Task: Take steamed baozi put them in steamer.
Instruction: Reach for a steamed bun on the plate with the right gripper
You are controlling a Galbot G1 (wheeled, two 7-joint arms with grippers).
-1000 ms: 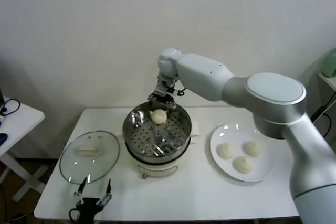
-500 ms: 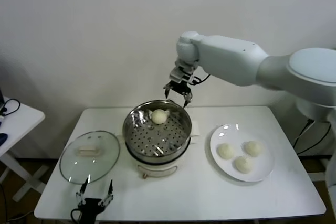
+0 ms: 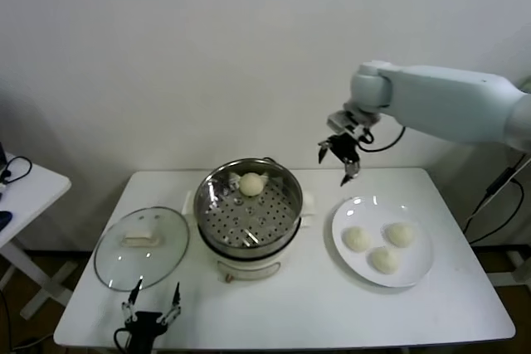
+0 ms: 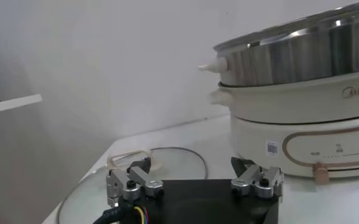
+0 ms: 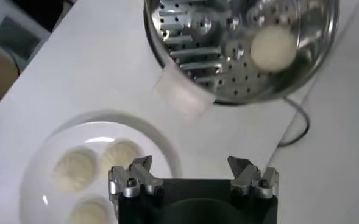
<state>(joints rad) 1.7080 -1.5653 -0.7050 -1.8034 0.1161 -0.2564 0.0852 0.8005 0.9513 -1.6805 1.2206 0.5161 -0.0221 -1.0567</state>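
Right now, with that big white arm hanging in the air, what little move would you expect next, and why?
Probably the right gripper, open and empty above the table between steamer and plate, swings over and lowers onto one of the three baozi on the plate. Only one baozi sits in the steamer so far. The left gripper waits near the table's front edge.

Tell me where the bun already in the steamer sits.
In the head view, the bun lies on the steamer's perforated tray near its far rim, left of the plate.

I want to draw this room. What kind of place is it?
Probably a robot test room set up like a kitchen: a plain white table holding an electric steamer, a plate of baozi, against a bare wall.
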